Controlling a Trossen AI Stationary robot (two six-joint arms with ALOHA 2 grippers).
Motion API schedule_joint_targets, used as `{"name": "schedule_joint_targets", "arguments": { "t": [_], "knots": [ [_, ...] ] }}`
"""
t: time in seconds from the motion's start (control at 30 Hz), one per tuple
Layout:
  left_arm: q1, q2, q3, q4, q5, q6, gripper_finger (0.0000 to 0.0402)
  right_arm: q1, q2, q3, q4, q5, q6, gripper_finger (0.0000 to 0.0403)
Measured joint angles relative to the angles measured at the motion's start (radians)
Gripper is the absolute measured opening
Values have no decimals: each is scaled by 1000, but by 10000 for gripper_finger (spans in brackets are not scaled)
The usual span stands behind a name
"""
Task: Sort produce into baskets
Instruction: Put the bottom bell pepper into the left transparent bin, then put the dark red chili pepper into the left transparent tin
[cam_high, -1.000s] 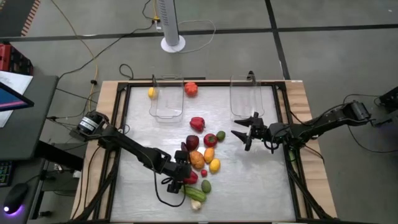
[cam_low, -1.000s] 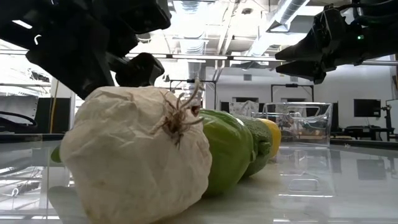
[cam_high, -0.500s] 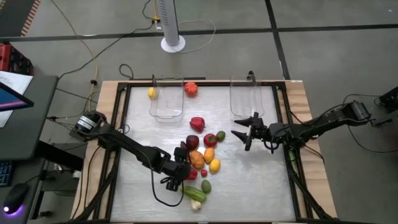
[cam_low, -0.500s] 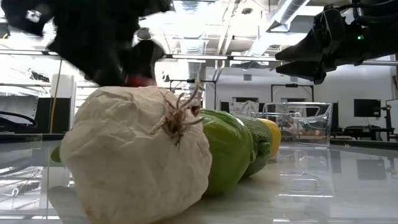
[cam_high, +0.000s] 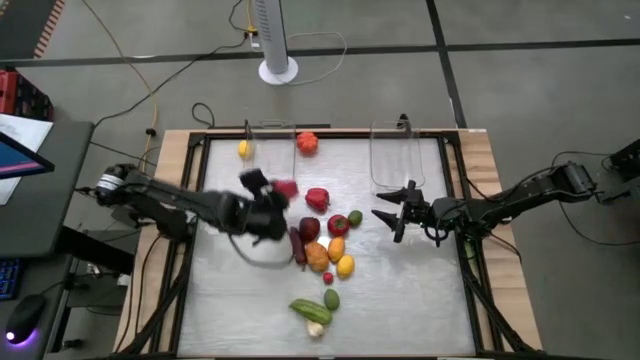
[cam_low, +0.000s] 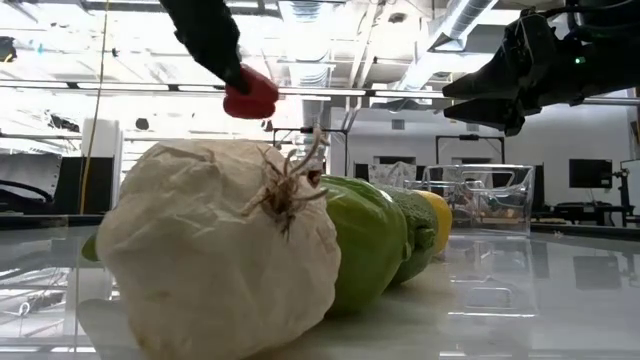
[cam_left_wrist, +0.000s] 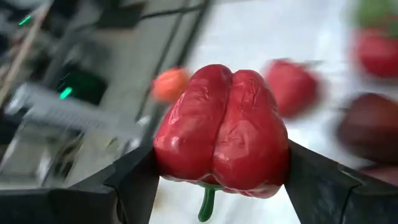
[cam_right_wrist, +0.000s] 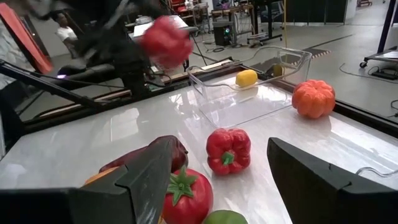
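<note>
A small red pepper (cam_left_wrist: 222, 129) is clamped between the jaws of the left gripper (cam_high: 272, 193), lifted clear of the bench (cam_high: 400, 290); in the high view it hangs just in front of the left basket (cam_high: 268, 168), and in the low view it shows as a red lump (cam_low: 250, 95) above the pale garlic (cam_low: 215, 255). The rest of the produce lies in a loose cluster mid-bench: a second red pepper (cam_high: 317, 198), a tomato (cam_high: 338, 224), a dark maroon piece (cam_high: 309, 228), an orange piece (cam_high: 317, 256), a yellow one (cam_high: 345, 265), and nearer the front edge a green cucumber (cam_high: 311, 311) with the garlic touching its end. An orange pumpkin (cam_high: 307, 143) sits at the back between the two baskets, just beside the left one, and a yellow piece (cam_high: 243, 149) lies at that basket's outer side. The right basket (cam_high: 394, 158) stands at the back right. The right gripper (cam_high: 390, 213) hovers just in front of it, to the right of the cluster, its jaws parted and holding nothing; its wrist view looks past them at the second pepper and tomato.
</note>
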Motion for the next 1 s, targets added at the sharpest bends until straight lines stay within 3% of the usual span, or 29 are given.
{"name": "schedule_joint_targets", "arguments": {
  "t": [0.23, 0.33, 0.5, 0.73, 0.9, 1.0],
  "knots": [
    [229, -25, 0, -23, 78, 44, 289, 0, 0, 0, 0, 0, 0, 292],
    [286, -25, 0, -23, 141, 65, 318, 0, 0, 0, 0, 0, 0, 292],
    [317, -25, 0, -23, 150, 83, 370, 0, 0, 0, 0, 0, 0, 292],
    [263, -25, -1, -18, 177, 86, 386, 0, 0, 0, -2, -1, 0, 292],
    [138, -15, -1, 55, 358, -9, 386, 0, 0, 0, -2, -1, 0, 292],
    [29, 22, -1, 90, 399, -64, 386, 0, 0, 0, -3, -1, 0, 292]
  ]
}}
